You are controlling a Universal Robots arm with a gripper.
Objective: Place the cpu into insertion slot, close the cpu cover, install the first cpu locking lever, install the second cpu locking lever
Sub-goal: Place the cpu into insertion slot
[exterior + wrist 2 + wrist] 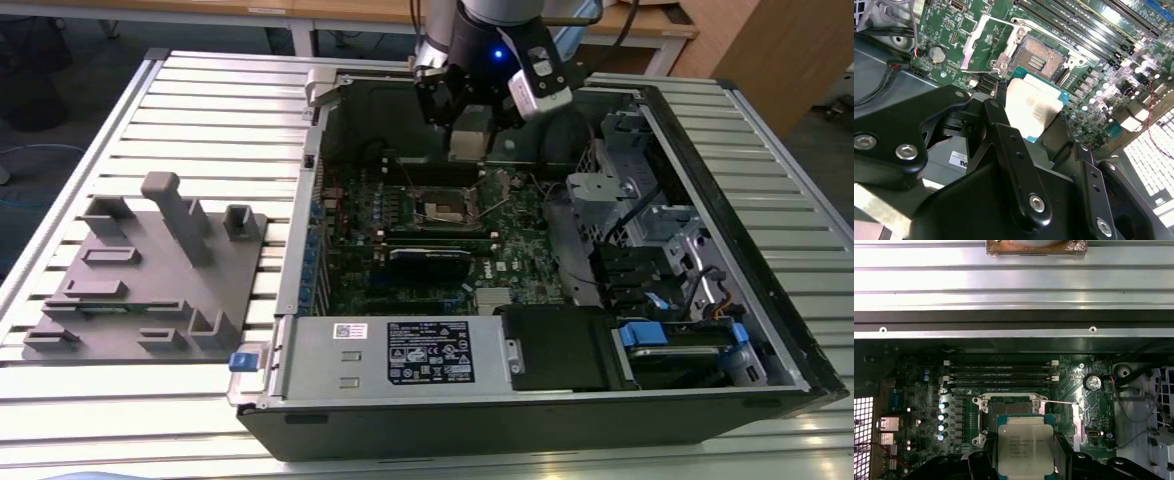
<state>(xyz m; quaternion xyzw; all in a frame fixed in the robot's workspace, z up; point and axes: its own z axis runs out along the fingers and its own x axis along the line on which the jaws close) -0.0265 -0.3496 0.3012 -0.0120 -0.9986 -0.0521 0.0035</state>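
My gripper point(470, 128) hangs over the back of the open computer case, shut on the cpu point(467, 142), a flat square chip with a silver-tan top. In both wrist views the cpu point(1031, 107) point(1025, 447) sits between the black fingers point(1004, 135) point(1074, 466), held above the board and just short of the insertion slot point(1041, 57) point(1013, 407). The slot point(445, 205) lies bare, its dark centre showing. The cpu cover point(970, 42) stands flipped open beside the slot. A thin lever wire point(1059, 402) lies along the socket.
Long black memory slots point(1001, 372) run beside the socket. A grey power supply box point(400, 352) fills the case front, and drive bays with cables point(654, 250) stand at the exterior view's right. A grey moulded fixture point(147, 270) rests on the slatted table.
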